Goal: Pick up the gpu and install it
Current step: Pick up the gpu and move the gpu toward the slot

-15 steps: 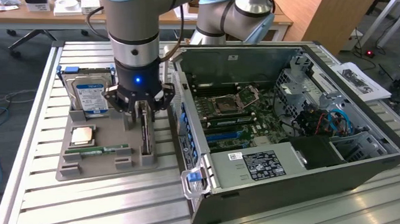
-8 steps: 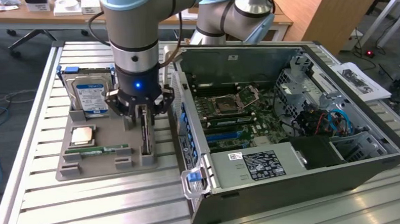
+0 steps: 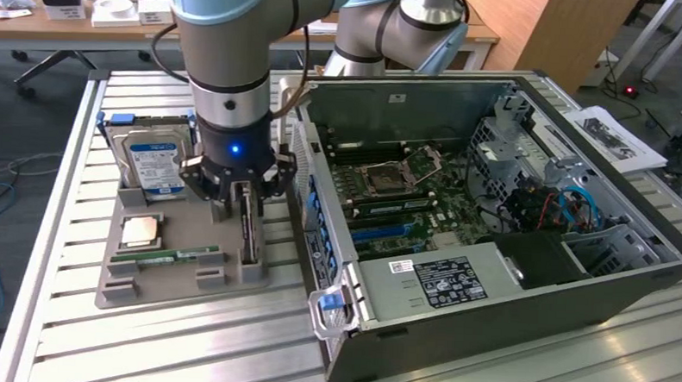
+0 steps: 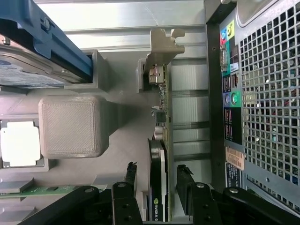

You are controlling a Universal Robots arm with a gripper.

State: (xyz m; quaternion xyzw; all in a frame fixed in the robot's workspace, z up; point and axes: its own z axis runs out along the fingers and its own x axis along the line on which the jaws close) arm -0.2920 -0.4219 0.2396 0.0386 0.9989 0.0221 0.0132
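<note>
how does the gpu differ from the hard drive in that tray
The gpu is thin and dark; the hard drive is boxy, silver, blue-labelled. The gripper straddles the gpu with open jaws; the hard drive stands apart from it. Both stand on edge in the grey tray.

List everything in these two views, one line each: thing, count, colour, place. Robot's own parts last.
gpu: one, black with a silvery end bracket, standing on edge in the holder.
hard drive: one, silver with a blue label, upright in the holder.
processor chip: one, pale, flat in the holder.
memory stick: one, green, lying in the holder.
holder: one, grey, on the table at the exterior view's left of the computer case.
computer case: one, dark grey, side open, exterior view's right.
table: one, silvery, slatted, under it all.
papers: one sheaf, white, beyond the case.
arm: one, grey and pale blue, above the holder.
claw: one, black, open, fingers either side of the gpu.
</note>
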